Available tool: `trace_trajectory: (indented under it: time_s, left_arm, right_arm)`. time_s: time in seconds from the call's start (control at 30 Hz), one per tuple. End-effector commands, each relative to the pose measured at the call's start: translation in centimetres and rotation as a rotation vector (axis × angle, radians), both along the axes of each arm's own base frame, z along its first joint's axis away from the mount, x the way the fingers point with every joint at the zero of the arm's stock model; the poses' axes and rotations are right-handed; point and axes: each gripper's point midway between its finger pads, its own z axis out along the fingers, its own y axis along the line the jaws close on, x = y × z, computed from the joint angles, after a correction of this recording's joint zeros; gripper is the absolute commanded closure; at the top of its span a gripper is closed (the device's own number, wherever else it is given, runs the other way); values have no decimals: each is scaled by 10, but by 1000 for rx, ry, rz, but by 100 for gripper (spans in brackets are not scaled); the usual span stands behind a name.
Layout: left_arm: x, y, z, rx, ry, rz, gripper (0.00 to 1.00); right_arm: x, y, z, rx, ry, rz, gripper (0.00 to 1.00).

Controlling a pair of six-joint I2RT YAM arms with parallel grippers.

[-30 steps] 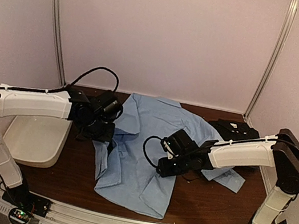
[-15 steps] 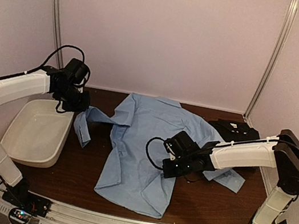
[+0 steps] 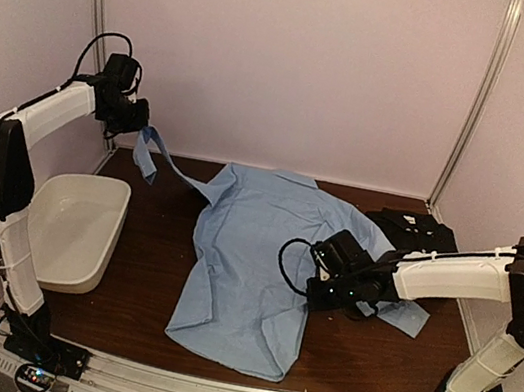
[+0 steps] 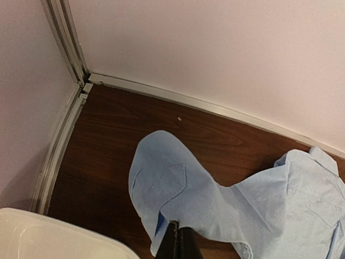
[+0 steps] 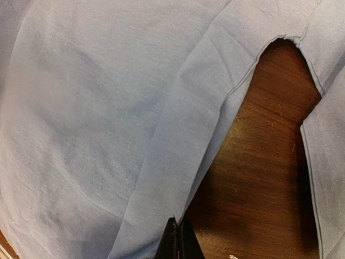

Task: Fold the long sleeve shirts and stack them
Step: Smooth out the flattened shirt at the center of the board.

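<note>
The jaws of the left gripper (image 3: pixel 140 128) are pressed together on the end of one sleeve (image 3: pixel 170 168) of the light blue shirt (image 3: pixel 251 255), holding it up in the air near the far left corner, so the sleeve sags in a slack curve down to the shoulder. The jaws of the right gripper (image 3: pixel 317 289) are pinched shut on the shirt's right-hand edge, low against the table (image 3: pixel 143 266).

The job looks to be at an early stage. The blue shirt lies spread across the middle of the table, collar (image 3: pixel 281 175) toward the back wall, with no fold made in it. Its other sleeve (image 3: pixel 405 319) trails out to the right under the right arm. A black shirt (image 3: pixel 409 225), already folded into a flat packet, sits at the far right. By my reading, both sleeves need bringing in, then the body folded and the shirt stacked.

The blue cloth is thin, soft woven stuff with stitched hems. It drapes and creases easily, and the lower hem is rumpled. The table is dark polished wood. A white plastic tub (image 3: pixel 74 224) with rounded corners stands at the left, apart from the shirt.
</note>
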Motion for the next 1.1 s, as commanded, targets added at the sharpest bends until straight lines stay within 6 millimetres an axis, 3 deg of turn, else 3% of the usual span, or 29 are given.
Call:
trace_trajectory:
  time_s: [0.0,0.27,0.4,0.77,1.07]
  left_arm:
    - [32,39,4,40,-37,43,100]
    - [59,92,-22,88,11,133,100]
    - [68,107,-29,143,37,169,100]
    - [72,129,-42,225,87,240,100]
    - [72,131,-30,248,75,232,97]
  right_arm:
    - [1,-20,5,-28,-23,-48,100]
    - [-7,-35,0,-44,-9,-68,100]
    - [-11,-43,-3,-65,-3,-71,100]
    - [-26,-58,-13,-77,32,-81,100]
    - [-31,-61,-6,-52,26,-81,91]
